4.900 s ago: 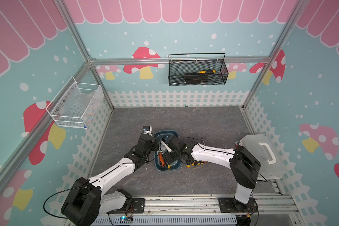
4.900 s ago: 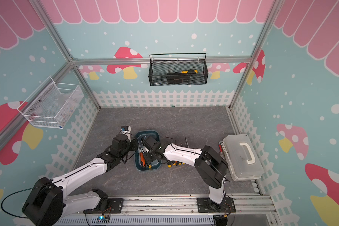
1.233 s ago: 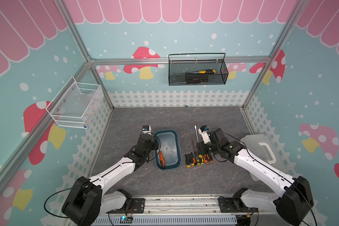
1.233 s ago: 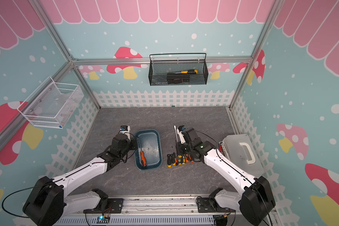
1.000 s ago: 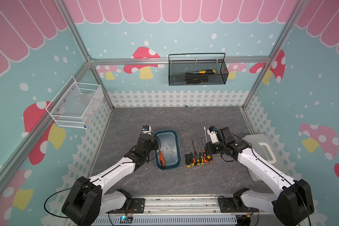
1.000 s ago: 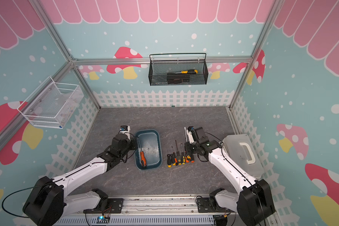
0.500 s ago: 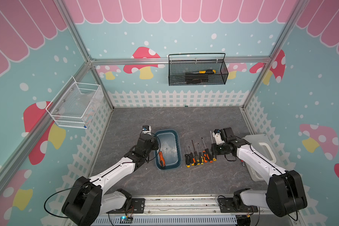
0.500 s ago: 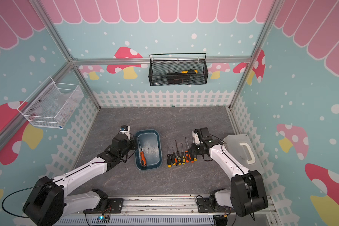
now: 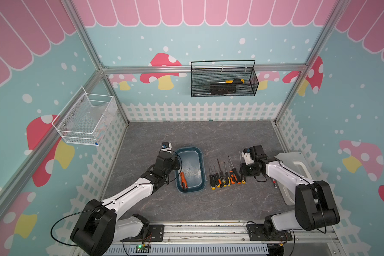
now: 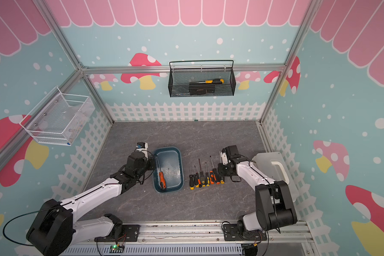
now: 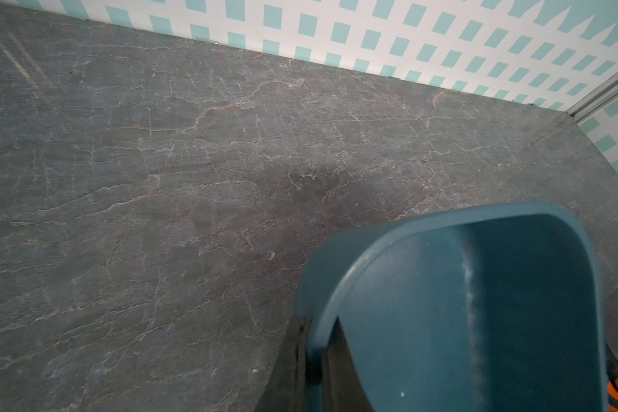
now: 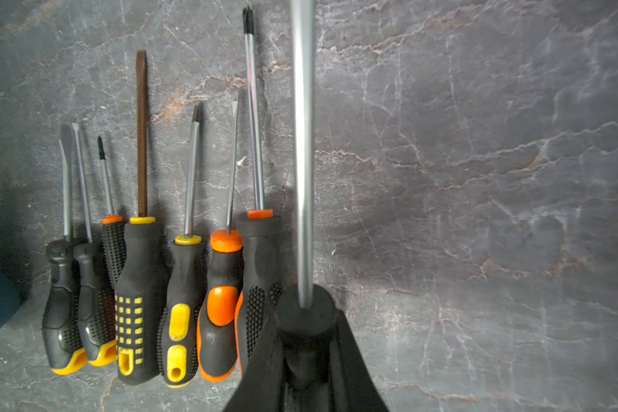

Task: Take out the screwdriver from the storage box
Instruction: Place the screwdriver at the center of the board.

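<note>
- Black-handled screwdriver (image 12: 302, 160): long bright steel shaft, round black handle pinched in the right gripper (image 12: 304, 333), jaws drawn in close around it.
- Outside the storage box, just beside the end of the row of seven screwdrivers (image 12: 140, 285) farthest from the box, parallel to them, shaft aimed at the back wall. Cannot tell whether resting on the surface or held just off it.
- Row of seven: black handles with yellow or orange accents, packed side by side on the tabletop between box and right gripper, tips toward the back wall.
- Storage box (image 9: 202, 168): shallow, dark teal-blue, rounded corners, smooth rim, near the middle of the tabletop.
- Inside it, one orange-handled screwdriver (image 9: 183, 180) lying along the wall on the left arm's side.
- Left gripper (image 11: 313, 342) closed tight over that wall, one finger inside, one outside.
- Tabletop (image 9: 186, 137): dark grey, veined like stone.
- White lidded case (image 9: 297, 168) with a handle, at the right edge, partly behind the right arm.
- Teal walls with mushrooms, white picket-fence trim and pink scallops, framed in aluminium.
- Black wire-mesh basket (image 9: 224, 81) on the back wall, a yellow-and-black tool in it.
- White wire basket (image 9: 84, 119) on the left wall.
</note>
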{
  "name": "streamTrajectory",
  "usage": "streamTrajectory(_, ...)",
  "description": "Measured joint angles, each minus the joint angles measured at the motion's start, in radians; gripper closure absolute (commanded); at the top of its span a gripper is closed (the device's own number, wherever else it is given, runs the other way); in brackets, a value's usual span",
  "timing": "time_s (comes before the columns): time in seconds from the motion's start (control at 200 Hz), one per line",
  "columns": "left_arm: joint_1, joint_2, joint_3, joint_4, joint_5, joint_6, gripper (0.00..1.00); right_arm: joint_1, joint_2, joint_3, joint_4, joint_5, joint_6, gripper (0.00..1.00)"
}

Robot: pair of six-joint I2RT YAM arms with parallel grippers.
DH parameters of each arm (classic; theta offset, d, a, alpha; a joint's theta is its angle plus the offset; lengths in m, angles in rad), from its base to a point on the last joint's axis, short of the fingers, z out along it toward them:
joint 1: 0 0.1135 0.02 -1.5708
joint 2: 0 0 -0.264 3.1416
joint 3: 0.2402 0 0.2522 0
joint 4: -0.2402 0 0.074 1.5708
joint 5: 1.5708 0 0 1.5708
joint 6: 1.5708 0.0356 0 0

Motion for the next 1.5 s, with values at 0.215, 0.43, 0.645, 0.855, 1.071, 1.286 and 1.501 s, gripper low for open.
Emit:
streamTrajectory(0.215, 0.000, 0.000, 0.000, 0.000, 0.000, 0.000, 1.00, -0.014, 0.042, 0.000, 0.022, -0.022, -0.006, 1.00)
streamTrajectory(0.43, 0.000, 0.000, 0.000, 0.000, 0.002, 0.000, 1.00, -0.023, 0.064, 0.000, 0.037, -0.037, -0.007, 0.99)
streamTrajectory(0.645, 0.000, 0.000, 0.000, 0.001, 0.007, 0.000, 1.00, -0.029, 0.072, 0.000, 0.051, -0.052, -0.007, 0.90)
streamTrajectory(0.855, 0.000, 0.000, 0.000, 0.000, 0.007, 0.000, 1.00, -0.035, 0.079, 0.000, 0.058, -0.065, -0.007, 0.82)
streamTrajectory(1.071, 0.000, 0.000, 0.000, 0.001, 0.008, 0.000, 1.00, -0.036, 0.082, 0.001, 0.064, -0.067, -0.007, 0.80)
streamTrajectory(1.286, 0.000, 0.000, 0.000, 0.001, 0.007, 0.000, 1.00, -0.042, 0.089, 0.001, 0.070, -0.073, -0.008, 0.78)
streamTrajectory(1.501, 0.000, 0.000, 0.000, 0.000, 0.007, 0.000, 1.00, -0.042, 0.091, 0.001, 0.074, -0.076, -0.009, 0.76)
